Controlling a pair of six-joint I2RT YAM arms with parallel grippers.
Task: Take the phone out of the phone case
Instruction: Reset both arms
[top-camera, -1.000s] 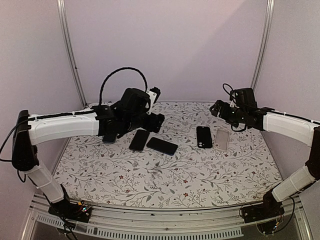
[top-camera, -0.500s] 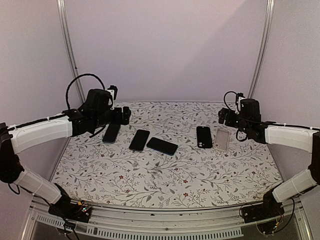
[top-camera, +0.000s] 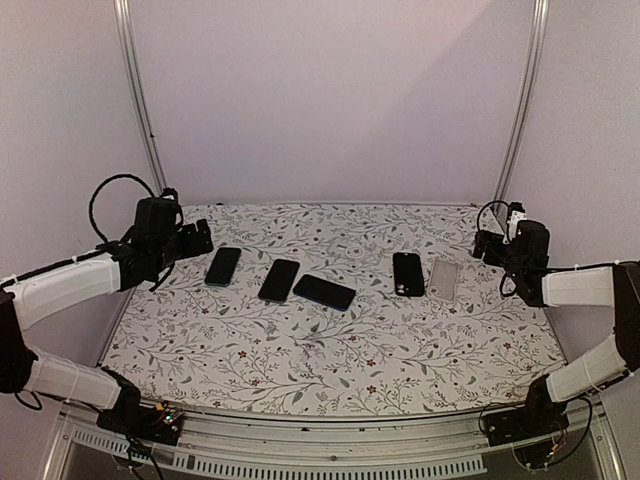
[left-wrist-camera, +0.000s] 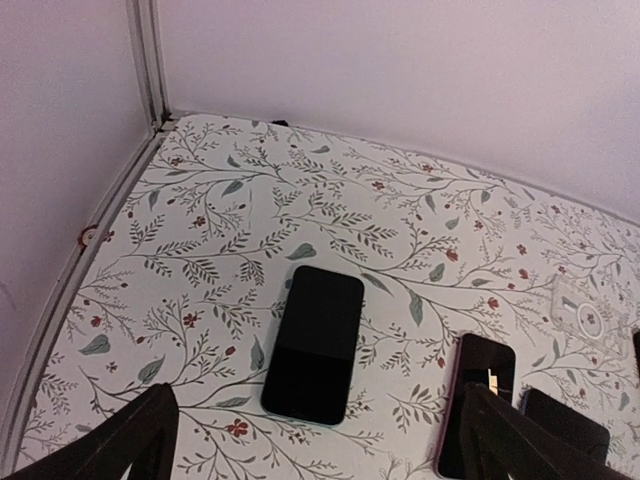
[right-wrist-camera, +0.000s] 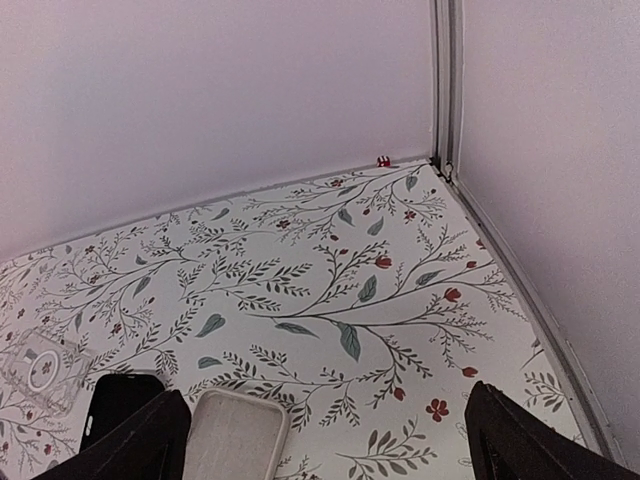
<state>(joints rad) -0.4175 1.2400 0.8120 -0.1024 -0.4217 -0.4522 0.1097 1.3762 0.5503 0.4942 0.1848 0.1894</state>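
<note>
While both arms sit at table's outer sides, left gripper (top-camera: 197, 238) jaws spread wide, empty, near leftmost phone (top-camera: 222, 266); right gripper (top-camera: 487, 245) jaws spread wide, empty, near translucent case (top-camera: 443, 278). Just beside that case, black phone (top-camera: 407, 273), both flat on floral cloth (top-camera: 400, 340). Left of centre: second phone (top-camera: 279, 280), third phone (top-camera: 324, 292). Which phone is cased: cannot tell.

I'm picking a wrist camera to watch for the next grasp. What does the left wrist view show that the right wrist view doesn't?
Left wrist only: three dark phones lying flat, the nearest phone, a second phone and a third phone at the lower right. Right wrist only: a pale grey case and a black item at the bottom edge. Both: the floral table cover, the back wall, open fingers with nothing between them, and seemingly the same clear ringed case.
</note>
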